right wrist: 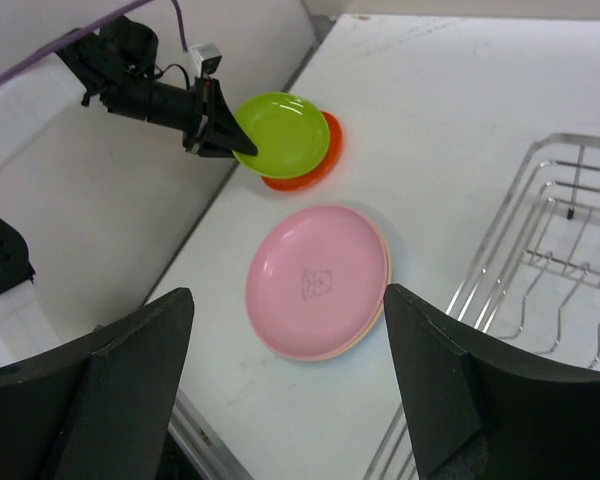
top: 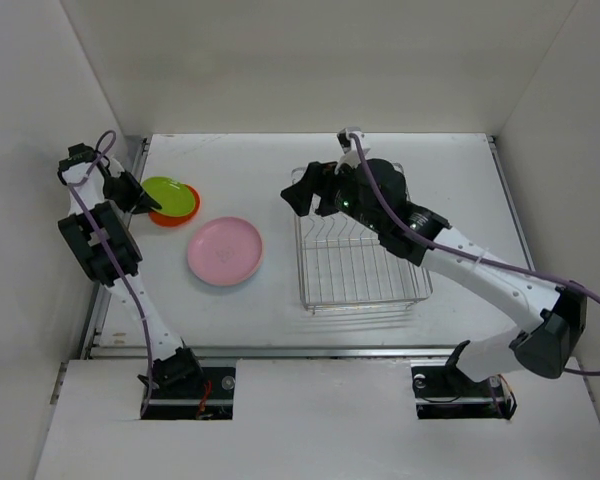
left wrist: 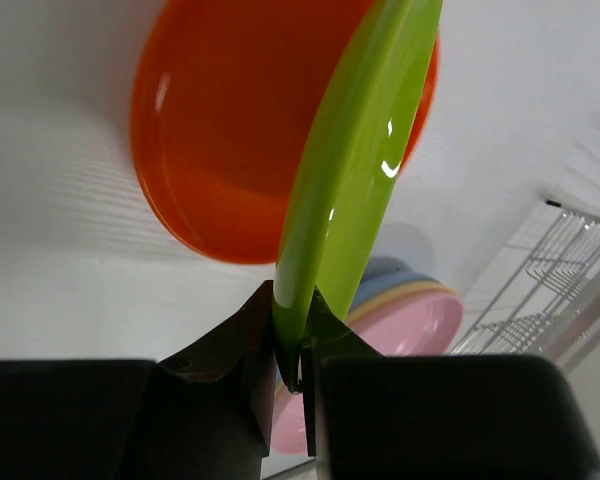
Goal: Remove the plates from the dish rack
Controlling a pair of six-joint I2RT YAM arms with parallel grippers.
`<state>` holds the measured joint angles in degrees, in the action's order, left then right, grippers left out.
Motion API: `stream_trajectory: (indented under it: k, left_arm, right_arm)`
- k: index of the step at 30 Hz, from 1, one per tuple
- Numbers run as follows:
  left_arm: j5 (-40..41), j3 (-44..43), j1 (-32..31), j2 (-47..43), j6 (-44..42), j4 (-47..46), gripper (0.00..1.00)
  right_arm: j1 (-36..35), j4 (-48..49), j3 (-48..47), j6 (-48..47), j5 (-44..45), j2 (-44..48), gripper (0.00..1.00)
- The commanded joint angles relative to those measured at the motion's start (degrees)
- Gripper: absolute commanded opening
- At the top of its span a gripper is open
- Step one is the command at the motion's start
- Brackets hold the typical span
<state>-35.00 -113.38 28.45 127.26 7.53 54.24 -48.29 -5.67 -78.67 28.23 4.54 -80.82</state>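
My left gripper [top: 138, 192] is shut on the rim of a lime green plate [top: 170, 192], which is tilted over an orange plate [top: 178, 214] at the table's left. In the left wrist view the green plate's [left wrist: 350, 170] rim sits clamped between the jaws, with the orange plate [left wrist: 220, 130] behind it. A pink plate [top: 225, 250] tops a small stack in the middle left. The silver wire dish rack [top: 362, 262] stands at centre right, and no plate shows in it. My right gripper [top: 308, 197] is open and empty above the rack's far left corner. Its own view faces the pink plate [right wrist: 315, 282].
White walls close in the table on the left, right and back. The left arm's links [top: 100, 240] hang by the left wall. The rack's edge shows in the left wrist view [left wrist: 565, 290] and the right wrist view [right wrist: 570, 250].
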Motion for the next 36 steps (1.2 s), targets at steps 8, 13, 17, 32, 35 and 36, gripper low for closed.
stream_trajectory:
  k: [8, 13, 17, 32, 35, 36]
  left_arm:
    - [5.7, -6.4, -0.3, 6.3, 2.1, -0.1, 0.3]
    - [9.9, -6.4, -1.5, 7.0, -0.4, 3.1, 0.58]
    - [12.9, -5.3, -2.1, 5.9, -2.9, 3.7, 0.67]
    - [20.2, 3.2, -3.1, -14.6, -10.4, 5.2, 0.69]
    - [25.9, 7.3, -3.1, -23.8, -11.6, 4.6, 0.7]
    - [28.6, 7.8, -3.1, -25.9, -11.0, 4.6, 0.72]
  right_arm:
    - [0.0, -0.3, 4.1, -0.8, 2.9, 7.8, 0.82]
    - [0.0, -0.3, 5.2, -0.8, 3.6, 9.0, 0.84]
    - [0.0, -0.3, 5.7, -0.8, 2.9, 10.2, 0.84]
    - [0.0, -12.9, 5.8, -0.3, 12.7, 16.5, 0.85]
    - [0.0, -20.6, 5.8, 1.0, 17.9, 22.0, 0.96]
    - [0.0, -22.4, 5.8, 1.6, 19.1, 25.4, 0.99]
